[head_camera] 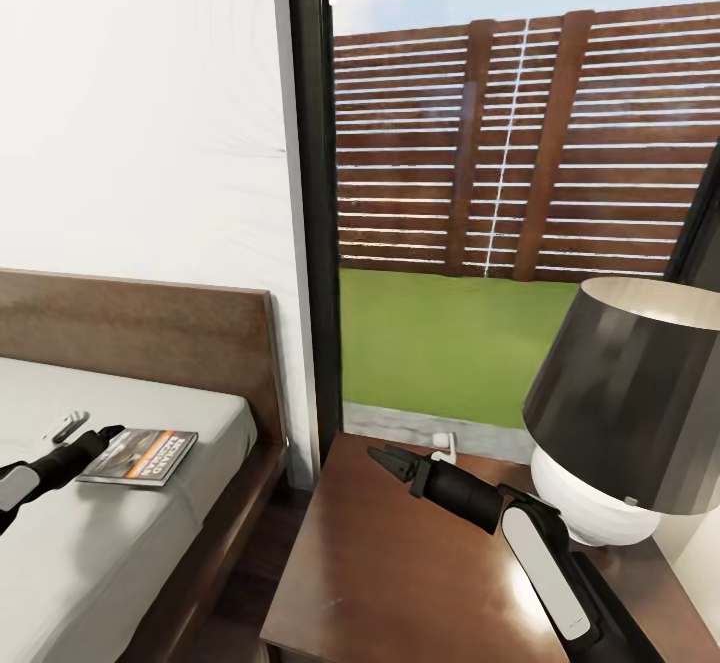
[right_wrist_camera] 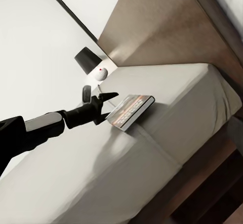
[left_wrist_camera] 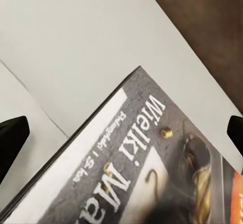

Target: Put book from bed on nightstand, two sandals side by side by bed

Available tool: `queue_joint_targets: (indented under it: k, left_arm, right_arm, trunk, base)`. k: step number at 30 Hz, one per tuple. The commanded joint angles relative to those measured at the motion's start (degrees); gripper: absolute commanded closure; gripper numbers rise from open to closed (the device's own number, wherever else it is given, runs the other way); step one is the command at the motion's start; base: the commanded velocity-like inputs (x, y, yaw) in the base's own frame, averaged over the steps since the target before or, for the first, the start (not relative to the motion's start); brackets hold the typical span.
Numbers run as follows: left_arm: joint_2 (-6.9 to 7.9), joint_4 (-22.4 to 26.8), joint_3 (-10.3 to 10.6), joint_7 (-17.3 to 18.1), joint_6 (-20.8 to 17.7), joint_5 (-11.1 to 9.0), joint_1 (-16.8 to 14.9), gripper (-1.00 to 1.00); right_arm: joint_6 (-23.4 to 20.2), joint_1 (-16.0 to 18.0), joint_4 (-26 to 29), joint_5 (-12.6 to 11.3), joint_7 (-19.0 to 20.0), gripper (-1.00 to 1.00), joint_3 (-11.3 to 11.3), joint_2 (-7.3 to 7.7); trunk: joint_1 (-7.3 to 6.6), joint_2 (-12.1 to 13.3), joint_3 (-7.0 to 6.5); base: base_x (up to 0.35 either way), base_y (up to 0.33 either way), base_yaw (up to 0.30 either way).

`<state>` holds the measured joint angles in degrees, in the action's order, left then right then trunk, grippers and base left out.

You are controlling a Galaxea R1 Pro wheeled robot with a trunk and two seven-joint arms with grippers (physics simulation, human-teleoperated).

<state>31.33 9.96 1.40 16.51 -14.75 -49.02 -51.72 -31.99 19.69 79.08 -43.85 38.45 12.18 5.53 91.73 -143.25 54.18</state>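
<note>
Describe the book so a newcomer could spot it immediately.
Start at the dark-brown wooden bed left of the window. On its light-grey mattress, near the headboard-side corner, lies a thin paperback book. Its grey cover picture, orange band and white lettering stand out; the left claw reaches it.

The book (left_wrist_camera: 152, 168) cover is cropped, its lower lettering blurred.
</note>
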Motion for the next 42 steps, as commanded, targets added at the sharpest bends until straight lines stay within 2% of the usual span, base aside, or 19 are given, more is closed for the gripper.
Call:
queue_joint_targets:
  k: [1, 17, 35, 42]
  left_arm:
    - [-0.03, -2.0, 0.7, 0.0, -0.8, -0.8, 0.0, -1.0]
    - [-1.96, -1.5, 0.7, 0.0, -0.7, -0.6, 0.0, -1.0]
    - [-2.3, -1.3, 0.7, 0.0, -0.6, -0.7, 0.0, -1.0]
    - [-3.37, -1.3, 0.7, -0.1, -0.6, -0.6, 0.0, -1.0]
  right_arm:
    - [-0.4, 0.0, 0.0, -0.5, -0.1, -1.0, 0.0, 0.06]
    - [-0.4, 0.0, 0.0, -0.5, -0.1, -1.0, 0.0, 0.12]
    - [-0.4, 0.1, 0.0, -0.5, -0.1, -1.0, 0.0, 0.12]
    - [-0.4, 0.0, 0.0, -0.5, -0.1, -1.0, 0.0, 0.03]
  trunk:
    - [0.0, 0.0, 0.07]
    - [0.0, 0.0, 0.07]
    - [0.0, 0.0, 0.07]
    - [0.0, 0.0, 0.07]
  base:
    - [0.0, 0.0, 0.0]
    - [0.0, 0.0, 0.0]
    - [0.0, 0.0, 0.0]
    - [0.0, 0.0, 0.0]
